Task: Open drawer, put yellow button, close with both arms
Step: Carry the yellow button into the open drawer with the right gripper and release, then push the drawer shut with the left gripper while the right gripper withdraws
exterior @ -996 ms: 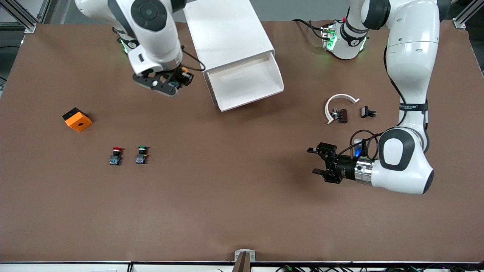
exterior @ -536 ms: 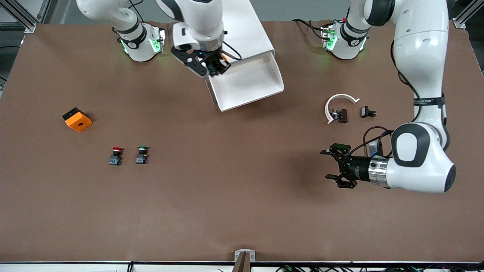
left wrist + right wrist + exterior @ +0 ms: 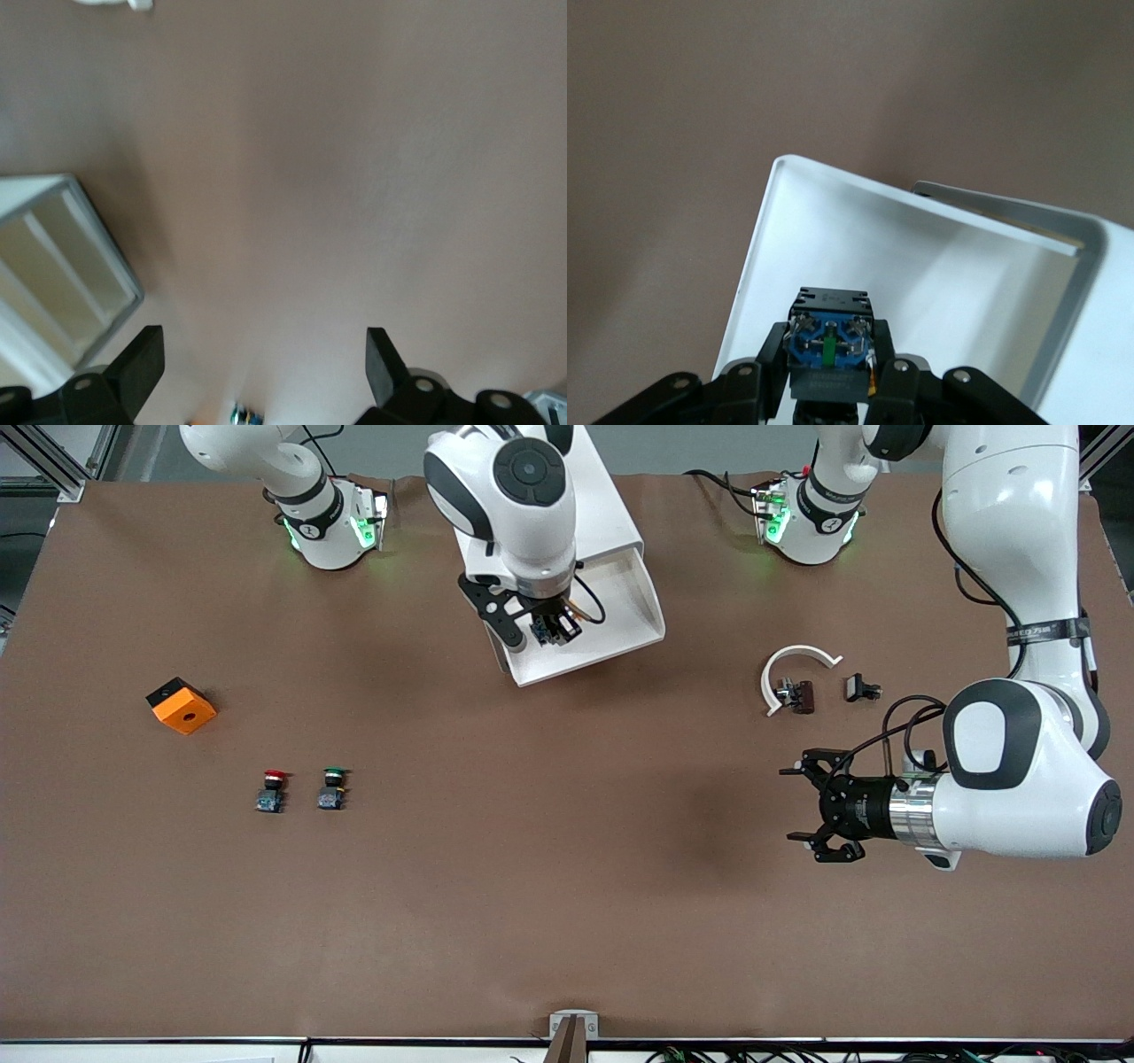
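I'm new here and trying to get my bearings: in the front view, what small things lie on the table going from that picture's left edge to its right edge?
Orange block → red-capped button → green-capped button → open drawer → white curved piece → small black part.

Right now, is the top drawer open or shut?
Open. The drawer is pulled out of the cabinet, its white tray exposed, and the right gripper holds the yellow button over it.
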